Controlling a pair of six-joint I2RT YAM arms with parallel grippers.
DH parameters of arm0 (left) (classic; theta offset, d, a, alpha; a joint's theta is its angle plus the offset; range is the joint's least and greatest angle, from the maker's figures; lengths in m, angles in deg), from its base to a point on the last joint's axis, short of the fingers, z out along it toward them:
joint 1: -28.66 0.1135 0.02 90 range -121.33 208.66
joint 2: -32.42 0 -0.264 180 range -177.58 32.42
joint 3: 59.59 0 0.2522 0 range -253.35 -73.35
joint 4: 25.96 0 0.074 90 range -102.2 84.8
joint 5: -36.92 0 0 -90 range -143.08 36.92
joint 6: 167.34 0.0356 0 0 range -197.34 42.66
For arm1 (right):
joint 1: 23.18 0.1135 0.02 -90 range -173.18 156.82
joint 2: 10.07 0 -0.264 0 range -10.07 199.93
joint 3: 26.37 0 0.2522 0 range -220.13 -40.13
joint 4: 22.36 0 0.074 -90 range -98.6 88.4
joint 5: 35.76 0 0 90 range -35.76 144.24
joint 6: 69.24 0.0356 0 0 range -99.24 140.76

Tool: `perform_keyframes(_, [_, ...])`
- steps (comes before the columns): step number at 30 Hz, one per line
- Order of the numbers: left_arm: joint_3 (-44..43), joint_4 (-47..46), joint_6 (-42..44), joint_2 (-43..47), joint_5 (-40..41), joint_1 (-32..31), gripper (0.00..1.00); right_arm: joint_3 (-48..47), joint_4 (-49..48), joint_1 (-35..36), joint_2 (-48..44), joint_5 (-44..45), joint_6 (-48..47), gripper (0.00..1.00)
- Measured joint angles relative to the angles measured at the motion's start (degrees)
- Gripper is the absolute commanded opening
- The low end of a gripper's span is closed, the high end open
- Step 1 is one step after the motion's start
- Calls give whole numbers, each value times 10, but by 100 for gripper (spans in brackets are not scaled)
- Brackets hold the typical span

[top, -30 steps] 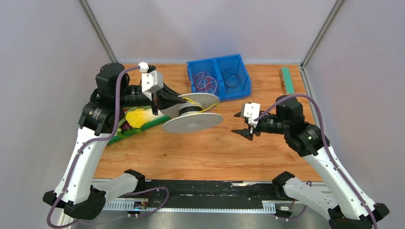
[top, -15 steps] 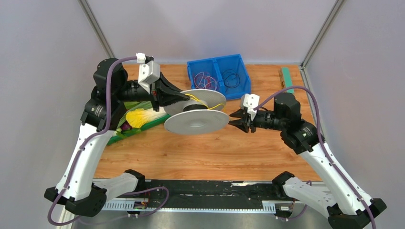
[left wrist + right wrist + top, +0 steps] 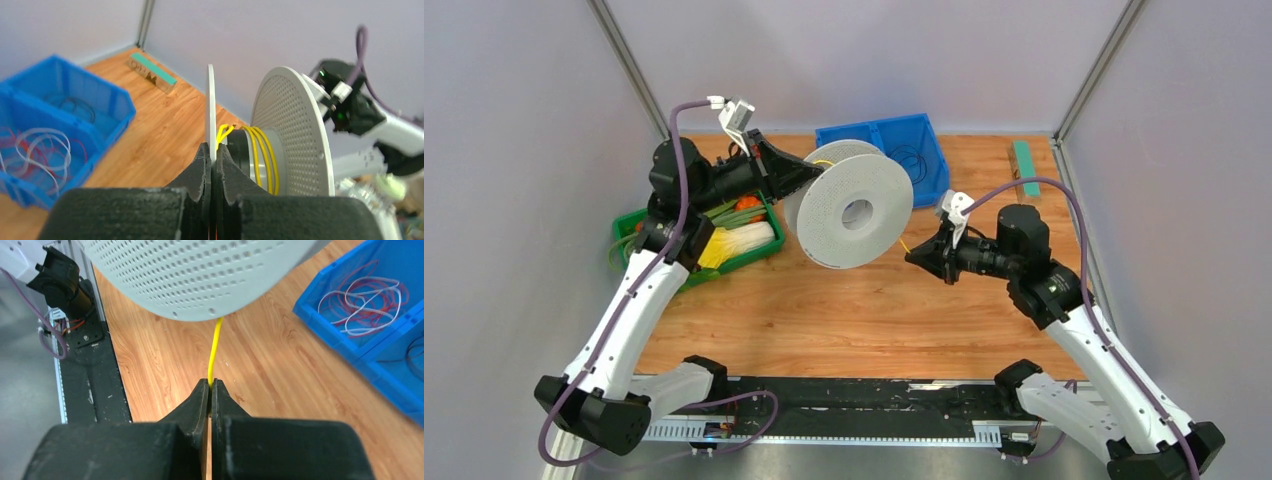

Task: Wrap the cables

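Note:
A grey perforated spool (image 3: 856, 210) hangs in the air, tipped on edge with one flange facing the top camera. My left gripper (image 3: 817, 176) is shut on the rim of its thin back flange (image 3: 211, 105). The yellow cable (image 3: 260, 150) lies in a few turns round the spool's hub. One strand of the cable (image 3: 215, 347) runs down from under the spool (image 3: 200, 275) into my right gripper (image 3: 210, 385), which is shut on it. In the top view my right gripper (image 3: 914, 256) sits just right of and below the spool.
A blue two-part bin (image 3: 932, 178) stands at the back, holding a red and white wire tangle (image 3: 367, 295) and a thin black wire. A green tray (image 3: 629, 225) of toy vegetables lies at the left. A teal block (image 3: 1027, 168) lies at the far right, and a black rail (image 3: 844, 395) lines the near edge.
The left arm has moved the spool and turned it so that one flange faces the top camera. The right gripper has moved in towards the spool and gone from open to shut on the yellow strand.

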Motion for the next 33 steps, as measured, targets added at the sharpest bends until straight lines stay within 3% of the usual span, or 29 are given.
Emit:
perform_keyframes(7, [106, -20, -163, -8, 168, -7, 0, 74, -94, -51, -9, 16, 187, 0])
perform_keyframes(16, [211, -30, -276, -48, 277, -57, 0, 203, -176, -71, -29, 38, 422, 0])
perform_keyframes(25, [246, -63, -360, -155, 322, -86, 0, 293, -230, -71, -29, 90, 529, 0])
perform_keyframes(33, [274, -134, -415, -231, 350, -103, 0, 303, -242, -71, 27, 123, 595, 0])
